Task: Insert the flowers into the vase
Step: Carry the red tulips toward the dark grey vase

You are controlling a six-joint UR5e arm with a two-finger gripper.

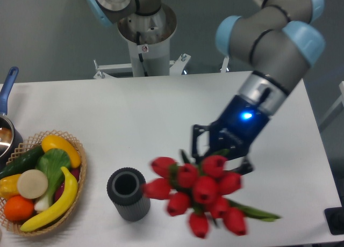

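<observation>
Above the right-centre of the white table (161, 113), the gripper (217, 155) was clamped on the flowers (199, 190), its dark fingers closed around the green stems at the top of the bunch, with a blue light lit on the wrist just above. Red tulip heads pointed toward the camera and looked motion-blurred; one long green leaf stuck out to the lower right. Bunch was held in the air, not resting on the table. Its leftmost bloom sat just beside the vase (128, 194) in the frame, close to the rim on the right side, but I couldn't tell whether they were touching or only overlapping in view. Vase stood upright near the table's front edge, dark grey, ribbed, opening visible. No stem was inside it. Well to the left, the wicker basket (75, 145) held bananas (54, 206), an orange fruit (18, 208) and some green vegetables. At the far left edge, part of a pot showed with its blue handle (8, 83) sticking up. Arm base (145, 32) was mounted behind the table at centre back.
</observation>
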